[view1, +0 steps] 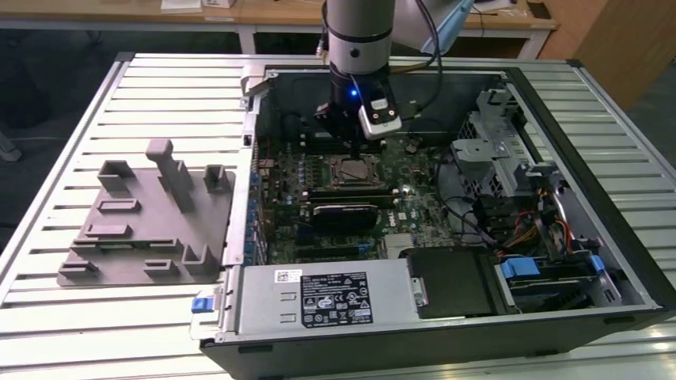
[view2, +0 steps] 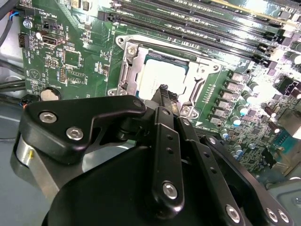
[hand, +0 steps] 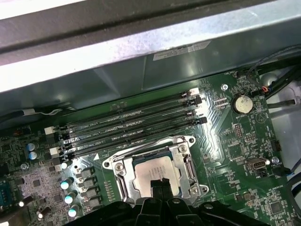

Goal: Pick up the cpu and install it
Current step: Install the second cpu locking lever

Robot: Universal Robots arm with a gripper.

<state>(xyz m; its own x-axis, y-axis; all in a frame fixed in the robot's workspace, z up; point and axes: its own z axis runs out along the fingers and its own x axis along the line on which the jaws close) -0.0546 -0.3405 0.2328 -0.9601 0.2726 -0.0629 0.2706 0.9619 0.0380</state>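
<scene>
The cpu (view1: 352,168) lies flat in the metal-framed socket (view2: 129,70) on the green motherboard, its silver top facing up. Both wrist views show the cpu (view2: 157,75) (hand: 153,170) seated inside the socket frame. My gripper (view1: 341,145) hangs just above the socket inside the open computer case. Its black fingers stand pressed together with nothing between them, and their tips (view2: 164,90) (hand: 160,184) hover over the cpu's near edge. I cannot tell whether the tips touch the chip.
A grey fixture plate (view1: 148,229) with upright posts lies outside the case on the exterior view's left. Memory slots (hand: 131,125) run beside the socket. A black heatsink block (view1: 343,214), the power supply (view1: 328,297) and a cabled drive cage (view1: 518,198) crowd the case.
</scene>
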